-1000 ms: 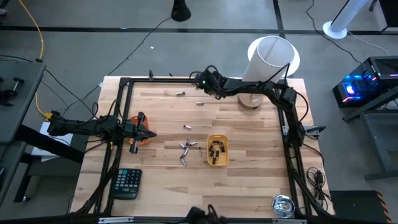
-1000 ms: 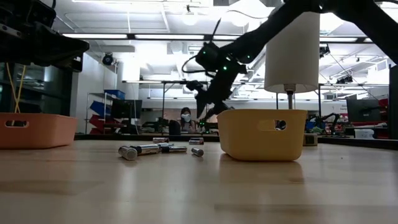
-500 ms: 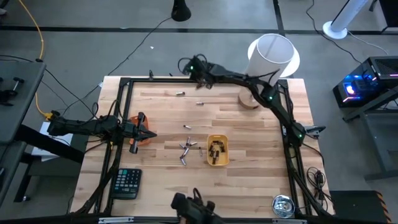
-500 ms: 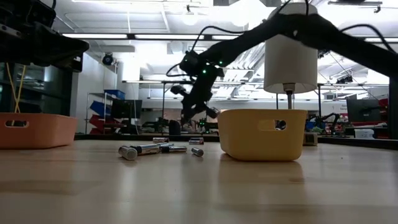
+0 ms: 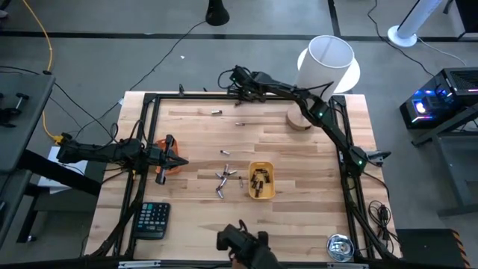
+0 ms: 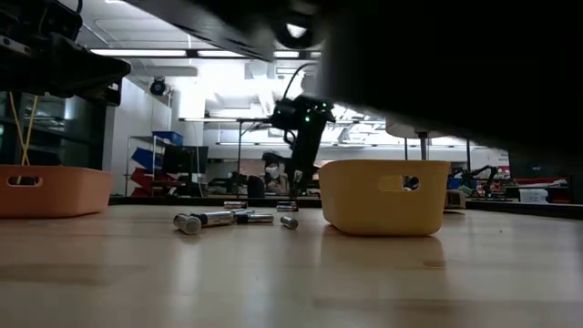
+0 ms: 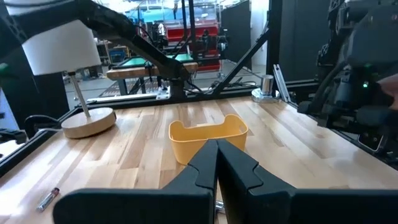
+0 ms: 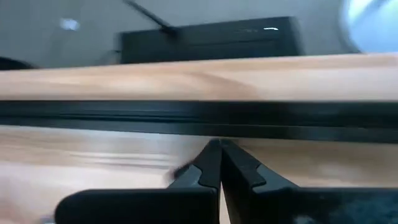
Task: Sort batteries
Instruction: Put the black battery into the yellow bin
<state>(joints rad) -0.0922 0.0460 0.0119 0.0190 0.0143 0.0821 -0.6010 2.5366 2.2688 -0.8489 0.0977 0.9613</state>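
Several small batteries lie in a cluster (image 5: 224, 179) on the table's middle (image 6: 219, 219). More lie in the yellow tray (image 5: 260, 181), and single ones lie toward the far edge (image 5: 216, 112) (image 5: 240, 123). My left gripper (image 5: 179, 161) is shut and hovers above the orange tray (image 5: 168, 166) at the table's left; its wrist view shows the shut gripper (image 7: 217, 155) facing the yellow tray (image 7: 208, 140). My right gripper (image 5: 237, 77) is shut (image 8: 219, 149) and held above the black frame at the table's far edge, holding nothing that I can see.
A black calculator (image 5: 151, 220) lies near the left near corner. A white lamp (image 5: 323, 67) stands on its wooden base (image 5: 300, 119) at the far right. A dark thing (image 5: 243, 245) sits at the near edge and blocks the low view's upper part (image 6: 437, 64). A black frame (image 5: 351, 172) borders the table.
My right gripper has moved from above the far part of the table toward the far edge and somewhat left, the arm stretching out, and it now stands over the far frame. A dark thing has come in at the near edge and now covers much of the low view.
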